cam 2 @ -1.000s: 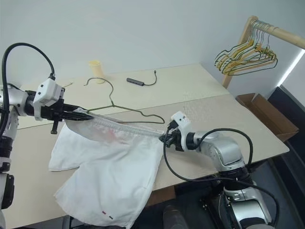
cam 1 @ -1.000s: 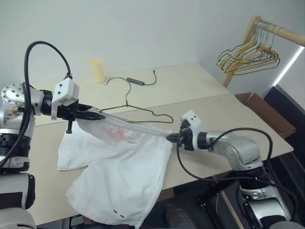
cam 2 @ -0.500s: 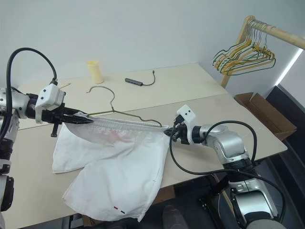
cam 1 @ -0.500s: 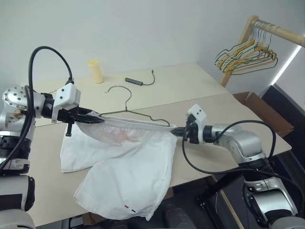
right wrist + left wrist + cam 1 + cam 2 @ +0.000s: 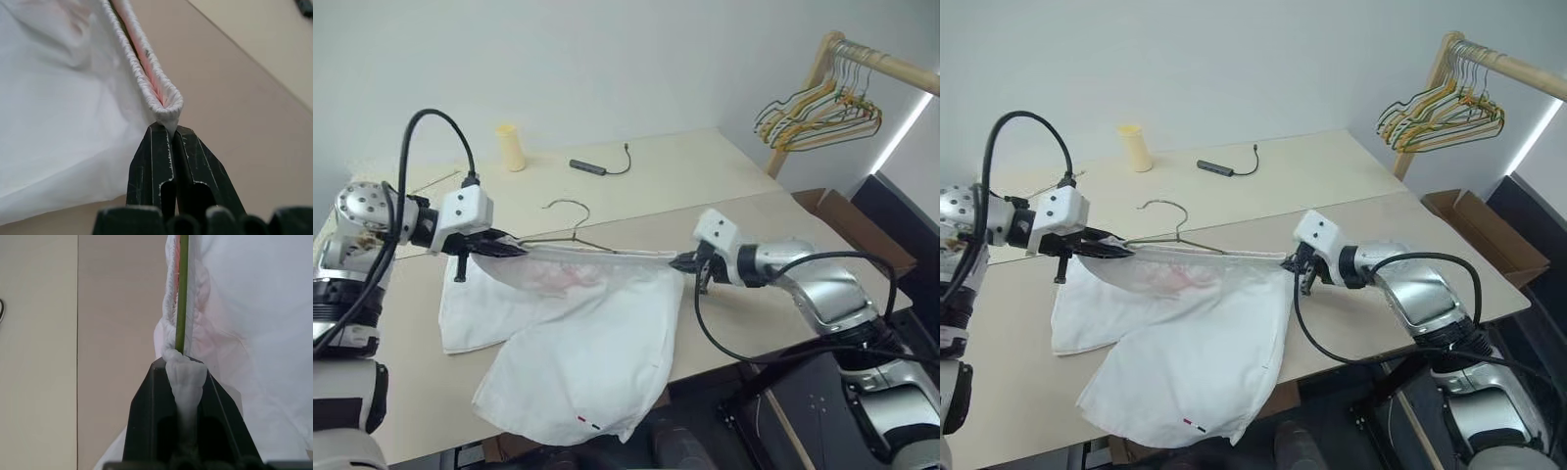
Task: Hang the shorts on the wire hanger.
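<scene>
Open tabletop (image 5: 754,220) beyond the shorts (image 5: 587,333) — cup (image 5: 512,147), cable (image 5: 599,167) far back.

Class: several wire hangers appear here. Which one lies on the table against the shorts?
The grey-olive wire hanger, alone on the table along the shorts' stretched waistband; the coloured hangers hang from the wooden rail.

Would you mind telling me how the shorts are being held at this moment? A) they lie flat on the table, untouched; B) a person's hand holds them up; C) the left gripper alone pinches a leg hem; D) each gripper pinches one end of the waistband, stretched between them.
D: the left gripper and right gripper are each shut on one end of the shorts' waistband, which is stretched between them along the hanger.
</scene>
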Robot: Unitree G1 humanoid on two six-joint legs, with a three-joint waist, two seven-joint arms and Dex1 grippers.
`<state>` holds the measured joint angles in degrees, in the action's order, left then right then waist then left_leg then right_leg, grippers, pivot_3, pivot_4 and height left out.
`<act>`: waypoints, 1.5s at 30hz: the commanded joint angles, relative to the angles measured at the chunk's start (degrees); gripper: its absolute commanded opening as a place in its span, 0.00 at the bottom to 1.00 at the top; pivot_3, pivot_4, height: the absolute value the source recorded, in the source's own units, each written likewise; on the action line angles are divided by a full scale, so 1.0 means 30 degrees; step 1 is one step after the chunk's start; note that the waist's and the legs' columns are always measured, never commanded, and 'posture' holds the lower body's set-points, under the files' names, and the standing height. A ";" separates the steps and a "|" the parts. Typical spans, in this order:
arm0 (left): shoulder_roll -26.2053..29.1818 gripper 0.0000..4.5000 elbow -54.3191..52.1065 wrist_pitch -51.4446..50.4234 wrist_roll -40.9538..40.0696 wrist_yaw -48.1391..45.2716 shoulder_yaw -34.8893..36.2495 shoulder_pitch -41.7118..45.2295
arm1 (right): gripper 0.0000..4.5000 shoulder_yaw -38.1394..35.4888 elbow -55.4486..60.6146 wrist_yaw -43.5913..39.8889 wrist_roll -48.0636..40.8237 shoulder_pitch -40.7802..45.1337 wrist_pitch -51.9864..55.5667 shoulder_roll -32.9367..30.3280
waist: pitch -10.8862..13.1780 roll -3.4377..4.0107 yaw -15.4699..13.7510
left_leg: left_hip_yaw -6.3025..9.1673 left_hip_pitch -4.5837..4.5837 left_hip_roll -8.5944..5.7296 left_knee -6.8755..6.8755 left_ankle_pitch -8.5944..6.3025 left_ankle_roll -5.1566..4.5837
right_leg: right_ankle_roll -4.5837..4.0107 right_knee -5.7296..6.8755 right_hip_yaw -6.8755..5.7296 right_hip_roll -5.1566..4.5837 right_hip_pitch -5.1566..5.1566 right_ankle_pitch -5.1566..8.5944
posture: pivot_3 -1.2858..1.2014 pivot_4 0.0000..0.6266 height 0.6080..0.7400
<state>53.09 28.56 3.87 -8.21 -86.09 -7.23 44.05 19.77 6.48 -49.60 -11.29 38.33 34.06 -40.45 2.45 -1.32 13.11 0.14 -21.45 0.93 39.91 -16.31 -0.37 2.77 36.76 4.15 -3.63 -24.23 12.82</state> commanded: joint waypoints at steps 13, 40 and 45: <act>-0.1123 0.01 -0.0671 0.0118 0.0231 0.1467 0.0610 0.0333 | 0.00 0.1544 0.0744 -0.2503 0.4568 0.3948 -0.3140 0.0233 | 0.0000 0.0000 0.0041 | 0.0008 -0.0004 -0.0007 0.0002 0.0000 0.0000 | -0.0004 0.0012 -0.0009 -0.0010 -0.0007 -0.0002 | 0.45 0.00 1.00; -0.1661 0.01 -0.1188 -0.0089 -0.1391 0.0880 0.1675 -0.0320 | 0.55 -0.0482 -0.3195 -0.3424 0.2969 0.3132 -0.5092 0.1903 | -0.0001 -0.0001 0.0137 | 0.0009 0.0024 -0.0063 0.0004 0.0001 0.0000 | 0.0001 0.0062 -0.0028 -0.0089 0.0009 0.0000 | 0.45 0.00 1.00; -0.1657 0.01 -0.1749 -0.0504 -0.1865 0.0399 0.1806 -0.0454 | 0.55 -0.1038 -0.3975 -0.4262 0.2031 0.2934 -0.5577 0.2138 | -0.0001 -0.0001 0.0123 | 0.0009 0.0021 -0.0066 0.0003 0.0001 0.0000 | 0.0002 0.0078 -0.0030 -0.0098 0.0009 0.0000 | 0.45 0.00 1.00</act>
<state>47.28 25.42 2.53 -11.69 -84.48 -3.70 41.99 19.02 -5.60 -61.50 -3.64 46.58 18.93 -34.32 2.45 -1.33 13.48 0.17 -21.39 0.73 39.92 -16.31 -0.37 2.78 37.01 4.05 -3.93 -24.19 12.82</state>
